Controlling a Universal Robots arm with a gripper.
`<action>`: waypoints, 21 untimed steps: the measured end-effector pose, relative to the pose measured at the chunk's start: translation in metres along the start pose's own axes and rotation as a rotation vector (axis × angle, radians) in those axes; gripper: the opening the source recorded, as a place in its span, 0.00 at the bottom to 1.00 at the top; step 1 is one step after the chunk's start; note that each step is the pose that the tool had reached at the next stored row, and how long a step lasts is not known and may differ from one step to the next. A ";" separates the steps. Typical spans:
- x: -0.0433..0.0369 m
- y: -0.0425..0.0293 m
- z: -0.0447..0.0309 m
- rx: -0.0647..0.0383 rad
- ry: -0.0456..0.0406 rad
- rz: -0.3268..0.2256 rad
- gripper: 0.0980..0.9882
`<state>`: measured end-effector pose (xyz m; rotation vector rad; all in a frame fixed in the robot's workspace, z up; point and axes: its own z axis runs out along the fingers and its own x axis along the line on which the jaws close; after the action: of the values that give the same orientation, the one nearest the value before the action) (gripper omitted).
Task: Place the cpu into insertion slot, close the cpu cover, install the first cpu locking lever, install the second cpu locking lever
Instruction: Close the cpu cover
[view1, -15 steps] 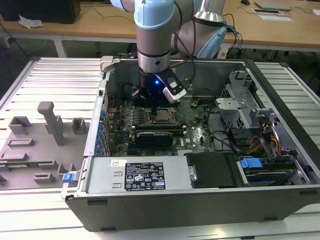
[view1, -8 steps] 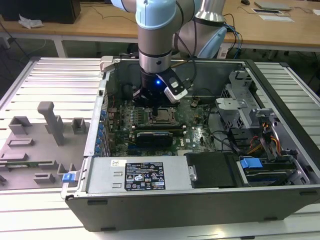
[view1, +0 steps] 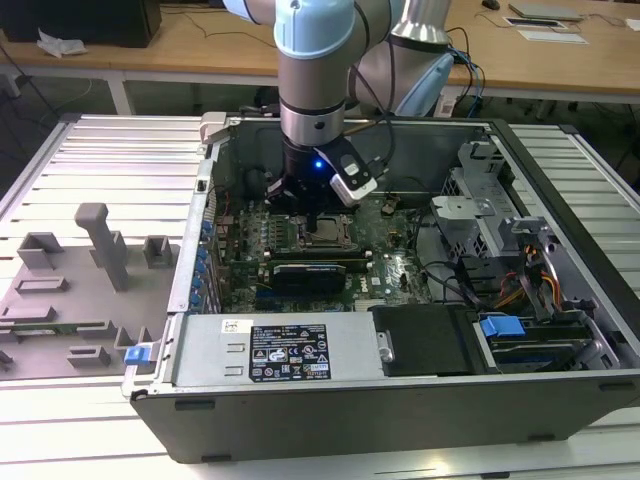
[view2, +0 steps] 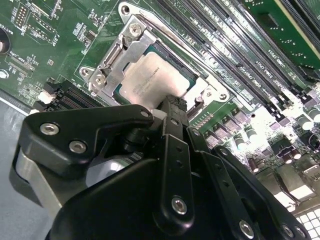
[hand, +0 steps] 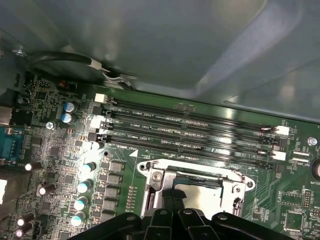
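The arm is down inside the open computer case (view1: 400, 420), which sits on the slatted table (view1: 110, 160) close to its far edge. The gripper (view1: 318, 222) hangs straight over the socket, on the middle stretch of the motherboard (view1: 400, 270), nearer the case's far wall than its near one.

And there's the cpu (view2: 147, 80), seated flat in the socket with its pale top up. The cpu cover (view2: 131, 47) lies down around it, and the chip shows through the open centre.

In the second wrist view the gripper (view2: 173, 105) has its fingers drawn together with nothing between them. The tips are right down at the cpu's edge. Whether they're touching or a hair above, I can't separate.

The first wrist view has the same line-up. The gripper (hand: 173, 199) is over the cpu (hand: 200, 189), with the cpu cover (hand: 160, 185) framing it. The memory slots (hand: 190, 131) run just beside the socket, and a row of capacitors (hand: 82, 187) stands off to one side of it.

Back in the exterior view, a long black card (view1: 310, 272) lies just on the near side of the socket. A grey fixture tray (view1: 70, 290) rests on the table beside the case, at the exterior view's left.
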<state>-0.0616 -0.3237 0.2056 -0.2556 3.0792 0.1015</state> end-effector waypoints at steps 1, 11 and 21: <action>-0.0006 -0.0001 0.0000 0.000 0.0000 0.000 0.01; -0.0010 0.0000 -0.0009 0.000 -0.0001 0.000 0.01; -0.0019 0.0001 -0.0038 -0.010 0.0616 0.004 0.01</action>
<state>-0.0600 -0.3236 0.2095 -0.2577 3.1412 0.1115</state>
